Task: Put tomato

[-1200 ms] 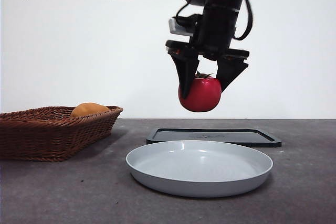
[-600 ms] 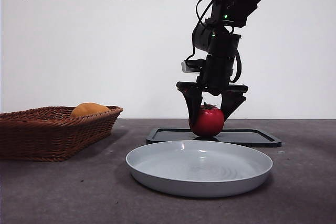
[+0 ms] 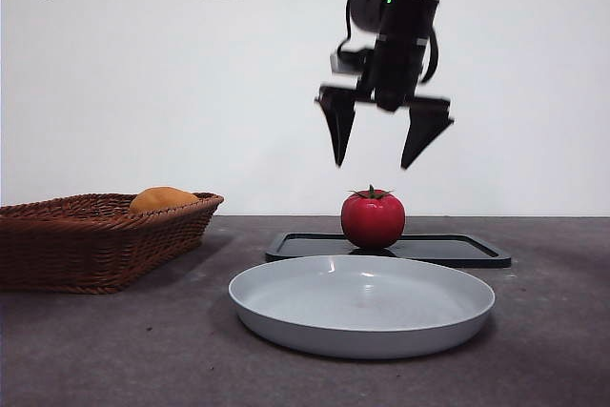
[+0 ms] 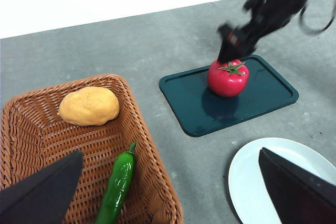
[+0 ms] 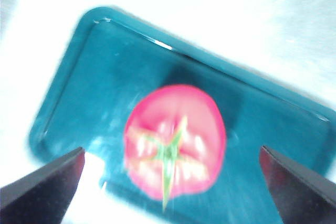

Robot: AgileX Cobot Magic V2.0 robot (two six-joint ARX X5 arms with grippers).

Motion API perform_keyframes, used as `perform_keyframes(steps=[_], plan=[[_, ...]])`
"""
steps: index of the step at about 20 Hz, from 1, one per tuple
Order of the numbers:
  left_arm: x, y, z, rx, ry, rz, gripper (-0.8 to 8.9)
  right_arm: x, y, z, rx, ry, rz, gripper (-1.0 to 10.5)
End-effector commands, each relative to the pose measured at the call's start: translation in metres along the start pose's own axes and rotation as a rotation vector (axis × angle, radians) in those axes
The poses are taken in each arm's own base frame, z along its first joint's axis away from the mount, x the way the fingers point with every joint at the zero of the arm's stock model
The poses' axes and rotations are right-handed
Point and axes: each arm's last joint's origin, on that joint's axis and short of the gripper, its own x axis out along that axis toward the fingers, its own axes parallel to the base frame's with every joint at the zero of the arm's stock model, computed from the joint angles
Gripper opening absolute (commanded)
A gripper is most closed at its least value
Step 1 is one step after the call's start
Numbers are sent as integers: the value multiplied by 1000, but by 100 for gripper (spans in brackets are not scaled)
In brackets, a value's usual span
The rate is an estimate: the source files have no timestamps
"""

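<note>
tomato upright on dark tray | right gripper jaws spread wide, clear of it | blurred, apparently above

Glossy, smooth tomato sits on a dark, slightly shiny plastic-looking tray; the basket is rough woven wicker, the grey plate smooth with a soft sheen.

Tomato: glossy red, dark green stem. Tray: dark teal-black. Plate: plain pale grey. Basket: brown woven wicker, holding an orange rounded fruit and a green pepper. Bench: dark grey.
</note>
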Motion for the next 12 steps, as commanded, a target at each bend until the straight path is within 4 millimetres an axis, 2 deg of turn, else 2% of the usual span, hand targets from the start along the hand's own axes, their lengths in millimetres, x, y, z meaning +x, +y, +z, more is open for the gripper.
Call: perform_keyframes(steps=[1,5,7,12], plan=[[-1,-1,5,0,-22,-3,729,-30,4,1,0,-10,-25,638],[-1,-1,5,0,-22,-3,729,-90,1,-16,1,-3,-167,638],[-1,-1,5,0,-22,-3,729,-109,0,-29,-2,2,-181,638],[-1,-1,5,0,-22,-3,729,-128,-6,-88,-15,131,-284,638]])
